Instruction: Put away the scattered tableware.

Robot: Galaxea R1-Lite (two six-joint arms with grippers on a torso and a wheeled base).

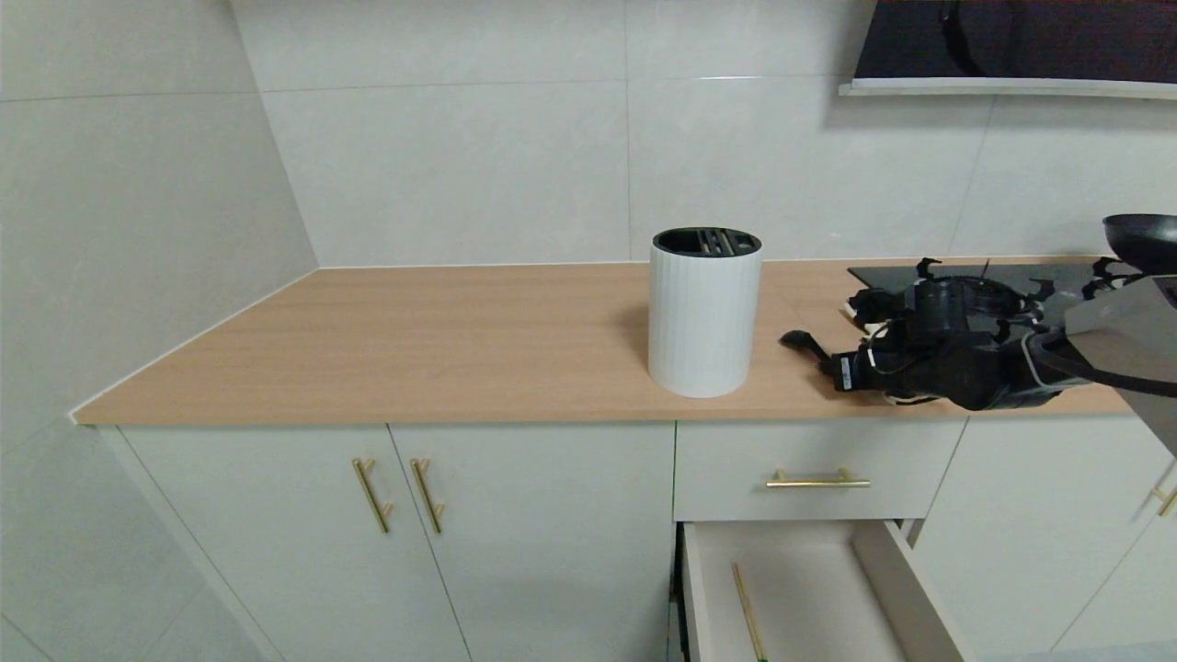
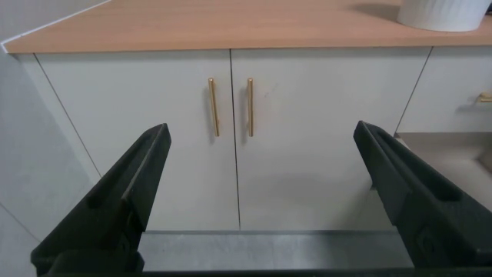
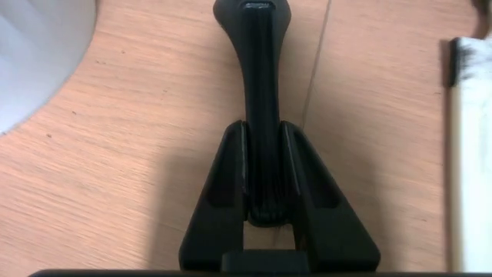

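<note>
Black handle (image 3: 260, 85) of some utensil is lying flat on the bench (image 1: 460, 340), just beside the white holder (image 1: 704, 317), on its right side. The working end is showing past my jaws, but I'm not calling what kind of utensil it is. My right gripper (image 3: 263, 135) is sitting low over the bench, with its jaws clamping the handle from both sides and the tip sticking out past them toward the holder.

I'm judging this as the grasp step: the grip is on, the lift is not yet done. The next move is asking for a straight lift clear of the wood, then tipping the handle upright and carrying it over the holder's slotted black top. A drop into the open drawer (image 1: 694, 588) below is the other option, where a thin stick (image 1: 747, 611) is already lying.

A white stick-like thing (image 3: 465, 154) is lying near the handle, and I can't tell what it is.

My left gripper (image 2: 260, 135) is hanging low in front of the cupboard doors (image 2: 231, 138), jaws wide apart, holding nothing.

A black hob (image 1: 883, 273) and a dark pan (image 1: 1140, 239) are sitting to the right, with pale tiled wall (image 1: 441, 165) running behind.
</note>
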